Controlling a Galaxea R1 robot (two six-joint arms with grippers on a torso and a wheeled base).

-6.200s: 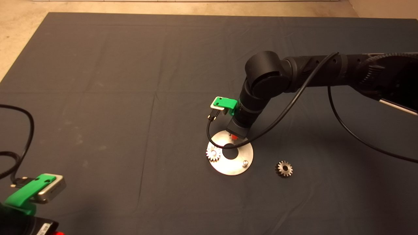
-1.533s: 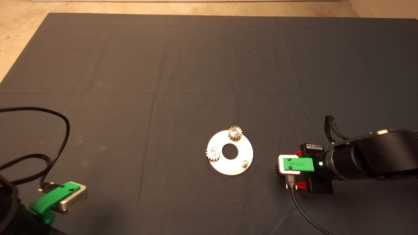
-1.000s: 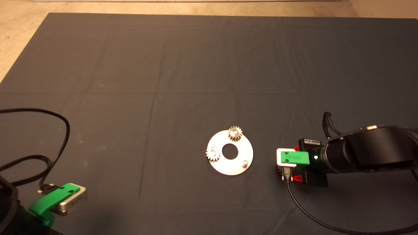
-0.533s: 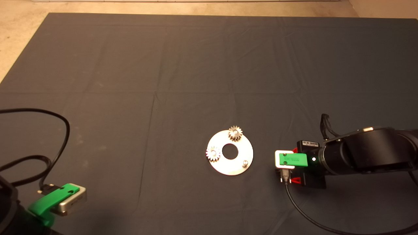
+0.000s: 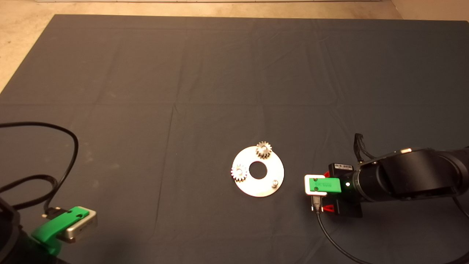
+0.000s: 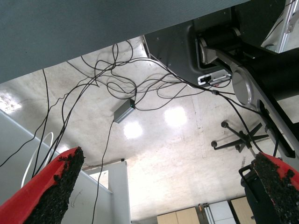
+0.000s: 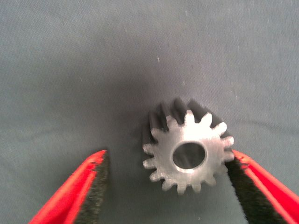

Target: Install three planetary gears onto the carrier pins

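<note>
**Third gear between spread fingers, two already seated**

At the lower left edge of the head view the left tool (image 5: 60, 225) sits parked off the work. Its wrist view shows its two fingers (image 6: 53, 186) set wide apart with nothing between them, and beyond them a pale floor strewn with cables (image 6: 117, 88).

Near the middle of the dark mat (image 5: 146, 91) lies the shiny disc (image 5: 258, 185). Two planetary gears sit on carrier pins — one (image 5: 239, 172) at the disc's left rim, one (image 5: 263, 149) at its far rim. The third pin (image 5: 274, 182), at the near right, stands bare.

Just right of the disc, the right tool (image 7: 170, 186) is down at the mat. The wrist view shows its fingers spread around the last gear (image 7: 188, 151), which lies flat on the surface, bore up. One finger (image 7: 245, 179) touches or nearly touches the teeth; the other (image 7: 88, 186) stands clear of the gear — the tool is not closed on it.
</note>
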